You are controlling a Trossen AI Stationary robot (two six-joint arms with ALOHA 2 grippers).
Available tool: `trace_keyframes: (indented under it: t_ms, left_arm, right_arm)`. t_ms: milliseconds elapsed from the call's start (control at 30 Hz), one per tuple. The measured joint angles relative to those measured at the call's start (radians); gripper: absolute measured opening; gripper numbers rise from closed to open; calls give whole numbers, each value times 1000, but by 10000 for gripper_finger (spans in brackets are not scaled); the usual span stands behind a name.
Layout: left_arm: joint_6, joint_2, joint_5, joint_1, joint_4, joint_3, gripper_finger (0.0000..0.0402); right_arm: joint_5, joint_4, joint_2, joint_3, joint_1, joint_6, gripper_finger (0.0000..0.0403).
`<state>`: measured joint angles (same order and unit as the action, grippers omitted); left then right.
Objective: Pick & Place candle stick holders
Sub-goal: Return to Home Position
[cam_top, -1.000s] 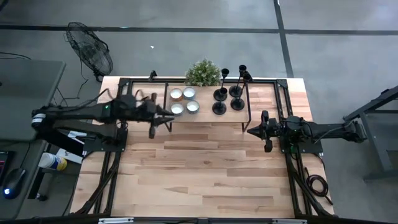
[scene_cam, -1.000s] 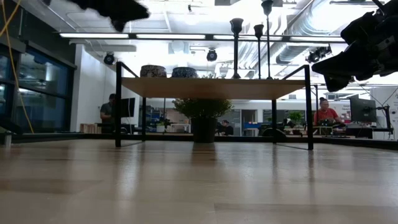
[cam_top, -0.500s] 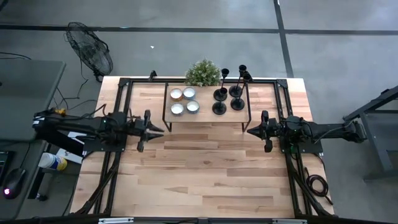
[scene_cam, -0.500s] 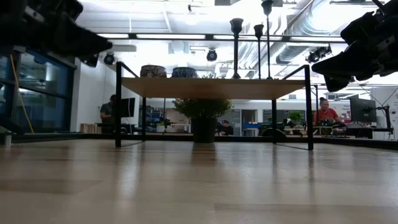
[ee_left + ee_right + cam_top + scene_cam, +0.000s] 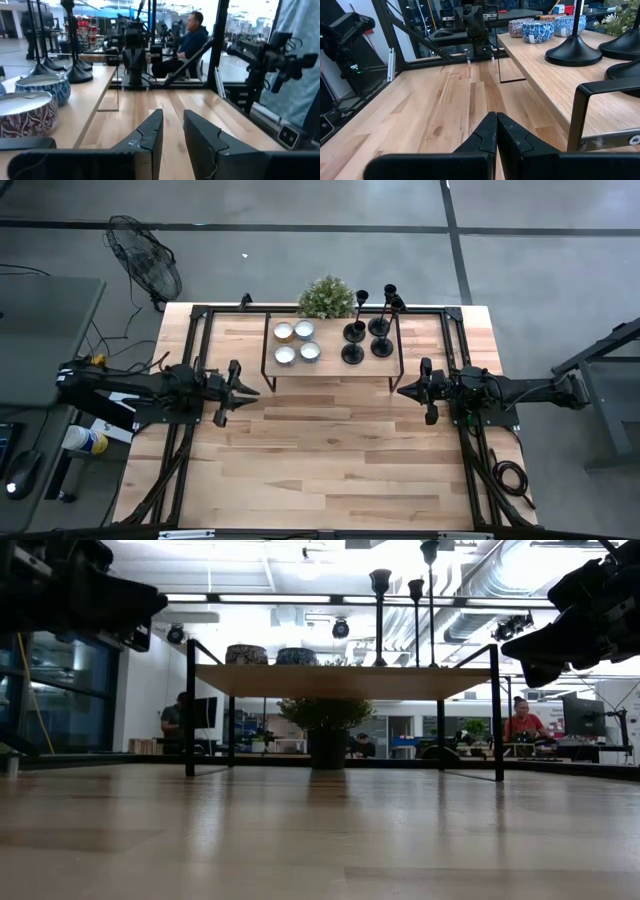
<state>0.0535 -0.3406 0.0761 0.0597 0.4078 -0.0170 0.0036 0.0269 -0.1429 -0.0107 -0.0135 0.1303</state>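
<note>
Several matte-black candle stick holders [image 5: 366, 340] stand on their round bases on the right half of a raised wooden shelf [image 5: 330, 368]. Their stems show in the low view [image 5: 380, 620], and their bases show in the right wrist view [image 5: 572, 52] and the left wrist view [image 5: 75, 74]. My left gripper [image 5: 256, 388] hovers off the shelf's near left corner, its fingers a little apart [image 5: 172, 122] and empty. My right gripper [image 5: 400, 391] hovers off the shelf's near right corner, shut [image 5: 496, 122] and empty. Both point toward the table's middle.
Several small patterned bowls [image 5: 295, 342] sit on the shelf's left half. A potted plant [image 5: 326, 298] stands behind the shelf. The shelf has black metal legs [image 5: 189, 710]. Bare wooden tabletop [image 5: 320, 460] lies in front of the shelf. People sit in the room beyond [image 5: 520, 725].
My left gripper has drawn back from the shelf's left end by the bowls, toward the table's near left, and has come lower. It now hovers level off the shelf's near left corner.
</note>
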Motion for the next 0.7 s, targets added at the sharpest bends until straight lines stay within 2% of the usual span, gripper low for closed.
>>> trace_keyframes:
  t_ms: [200, 400, 633, 700]
  left_arm:
    - [-5, 85, -58, -1, -11, 2, 74]
    - [-6, 200, -38, 0, -63, 3, 74]
    - [-7, 334, -38, 0, -292, 5, 74]
    - [-7, 335, -38, 0, -307, 5, 74]
  right_arm:
    - [0, 0, -2, 0, 0, 0, 0]
    - [0, 0, -2, 0, 0, 0, 0]
    - [0, 0, -2, 0, 0, 0, 0]
    - [0, 0, -2, 0, 0, 0, 0]
